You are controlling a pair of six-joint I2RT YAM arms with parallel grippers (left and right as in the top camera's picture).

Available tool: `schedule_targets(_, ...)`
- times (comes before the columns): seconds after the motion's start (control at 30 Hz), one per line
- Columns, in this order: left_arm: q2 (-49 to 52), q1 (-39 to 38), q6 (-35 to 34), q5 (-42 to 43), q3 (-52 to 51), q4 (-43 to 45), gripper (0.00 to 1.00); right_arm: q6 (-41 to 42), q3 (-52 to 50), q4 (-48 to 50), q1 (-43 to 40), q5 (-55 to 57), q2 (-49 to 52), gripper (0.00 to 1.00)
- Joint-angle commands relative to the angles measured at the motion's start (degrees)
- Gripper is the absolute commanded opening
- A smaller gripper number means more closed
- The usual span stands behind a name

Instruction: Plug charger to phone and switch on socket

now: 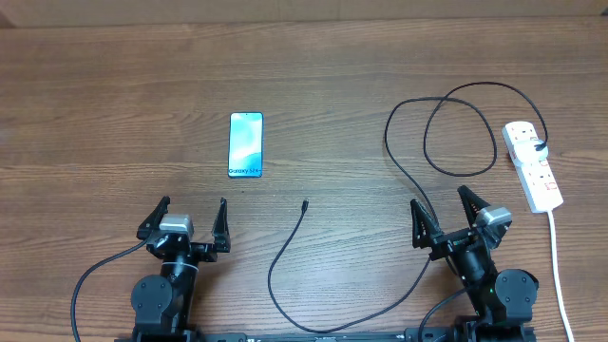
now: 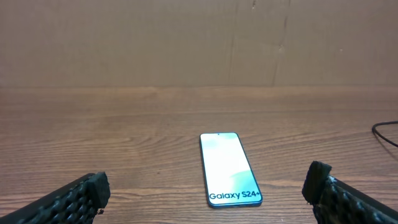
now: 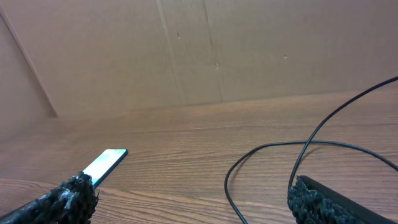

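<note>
The left gripper (image 1: pixel 193 205) sits at the near left of the wooden table (image 1: pixel 95 114), fingers spread wide with nothing between them. Just beyond it, a little to the right, the phone (image 1: pixel 245 144) lies flat with its blue-teal screen lit. The "Galaxy S24+" lettering is at the short end nearest the arm. Next along, the charger (image 1: pixel 283 255) has its small connector tip (image 1: pixel 305 203) lying loose on the wood, apart from the phone. The cable dips toward the near edge and runs up close beside the right gripper (image 1: pixel 439 197), where it is hard to follow. It then loops round to a white plug (image 1: pixel 540 145) in the socket (image 1: pixel 533 176). The right gripper is wide open too, and empty. The strip's red switches are too small to read, and its white cord (image 1: pixel 556 256) is cut off at the bottom edge.
</note>
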Motion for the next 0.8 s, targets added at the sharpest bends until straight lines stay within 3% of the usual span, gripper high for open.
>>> schedule_targets(0.0, -0.59, 0.33, 1.07, -0.13, -0.20, -0.04, 0.99, 0.13, -0.55, 0.39, 0.31, -0.04, -0.57, 1.00)
schedule_targets(0.3, -0.59, 0.24, 0.81, 0.66, -0.04, 0.92, 0.99, 0.13, -0.55, 0.39, 0.31, -0.04, -0.55, 1.00)
schedule_targets(0.4, -0.59, 0.24, -3.56, 10.43, 3.26, 4.76, 1.00, 0.13, -0.55, 0.39, 0.31, -0.04, -0.55, 1.00)
schedule_targets(0.53, -0.50, 0.26, -10.78, 9.35, 10.80, 5.92, 1.00, 0.13, -0.55, 0.39, 0.31, -0.04, -0.55, 1.00)
schedule_targets(0.63, 1.07, 0.24, -11.30, 9.35, 17.53, 2.62, 1.00, 0.13, -0.55, 0.39, 0.31, -0.04, -0.55, 1.00)
schedule_targets(0.77, 7.37, 0.24, -12.20, 10.80, 29.66, -9.86, 1.00, 0.13, -0.55, 0.39, 0.31, -0.04, -0.55, 1.00)
